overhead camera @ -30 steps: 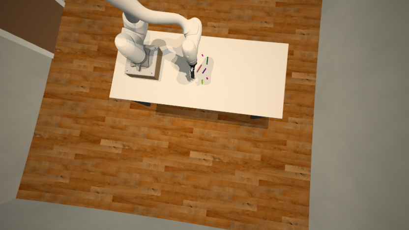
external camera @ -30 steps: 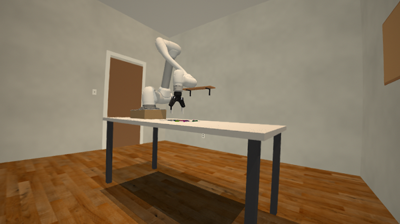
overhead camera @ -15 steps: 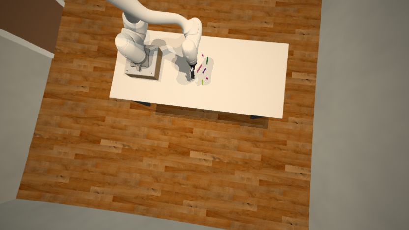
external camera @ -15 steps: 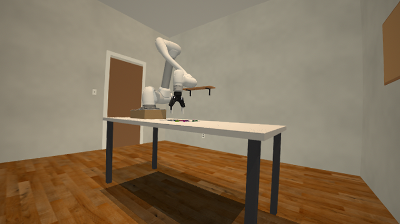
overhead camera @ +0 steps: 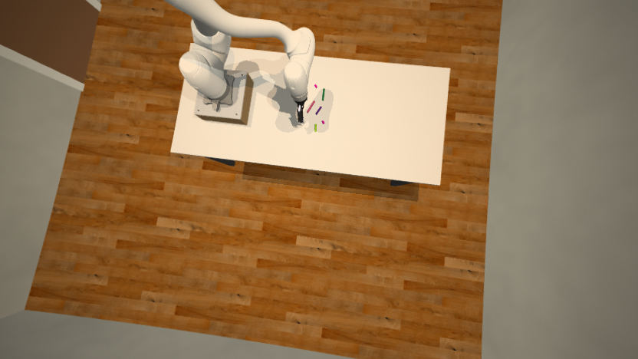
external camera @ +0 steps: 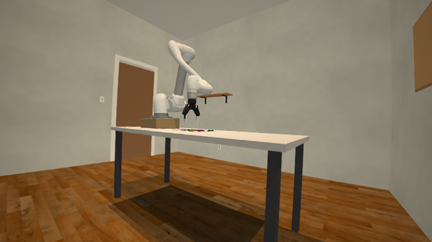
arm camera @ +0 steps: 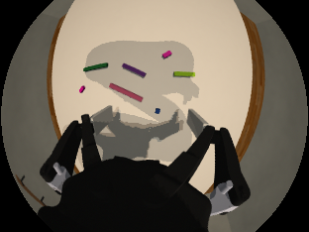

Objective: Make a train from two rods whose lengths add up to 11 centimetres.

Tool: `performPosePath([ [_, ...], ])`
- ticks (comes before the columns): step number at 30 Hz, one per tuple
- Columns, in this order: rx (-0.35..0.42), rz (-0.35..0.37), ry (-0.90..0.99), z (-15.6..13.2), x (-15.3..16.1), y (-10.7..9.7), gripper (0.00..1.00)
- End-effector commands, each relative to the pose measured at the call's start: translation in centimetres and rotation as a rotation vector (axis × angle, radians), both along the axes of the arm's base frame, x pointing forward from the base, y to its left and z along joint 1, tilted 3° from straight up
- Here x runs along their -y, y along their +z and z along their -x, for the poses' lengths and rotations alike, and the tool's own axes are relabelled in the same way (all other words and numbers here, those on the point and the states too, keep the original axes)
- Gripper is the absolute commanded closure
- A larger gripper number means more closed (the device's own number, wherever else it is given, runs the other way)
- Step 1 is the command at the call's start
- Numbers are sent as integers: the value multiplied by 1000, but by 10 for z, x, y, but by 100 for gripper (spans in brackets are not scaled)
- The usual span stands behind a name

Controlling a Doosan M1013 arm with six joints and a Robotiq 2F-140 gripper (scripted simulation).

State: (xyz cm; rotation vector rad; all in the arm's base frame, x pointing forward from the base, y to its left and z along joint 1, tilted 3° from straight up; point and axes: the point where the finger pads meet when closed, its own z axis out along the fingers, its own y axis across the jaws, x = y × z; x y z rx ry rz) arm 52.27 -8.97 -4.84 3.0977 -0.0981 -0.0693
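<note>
Several rods lie flat and apart on the white table [overhead camera: 392, 124] [arm camera: 153, 8]. They are a pink rod [overhead camera: 310, 107] [arm camera: 126, 92], a purple rod [overhead camera: 318, 110] [arm camera: 134, 70], a green rod [overhead camera: 323, 93] [arm camera: 95, 67], a lime rod [overhead camera: 315, 127] [arm camera: 184, 74], two short magenta rods [overhead camera: 315, 86] [overhead camera: 323, 121] [arm camera: 82, 88] [arm camera: 166, 55] and a tiny blue rod [arm camera: 157, 111]. None touch end to end. My gripper [overhead camera: 300, 120] [external camera: 190, 120] [arm camera: 149, 113] is open and empty. It hangs above the table just beside the pink rod, on the robot-base side of the cluster.
The arm's base stands on a wooden block [overhead camera: 222, 107] [external camera: 159, 122] at the middle of the table's left end, some way from the rods. The table's edges are far from the rods. A wall shelf [external camera: 215, 95] is behind the arm.
</note>
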Motion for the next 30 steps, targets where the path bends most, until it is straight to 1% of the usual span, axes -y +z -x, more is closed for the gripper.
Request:
performPosePath([
  [1,0,0,0,0,0,0,0],
  [26,0,0,0,0,0,0,0],
  [30,-1,-1,23,-1,-1,0,0],
])
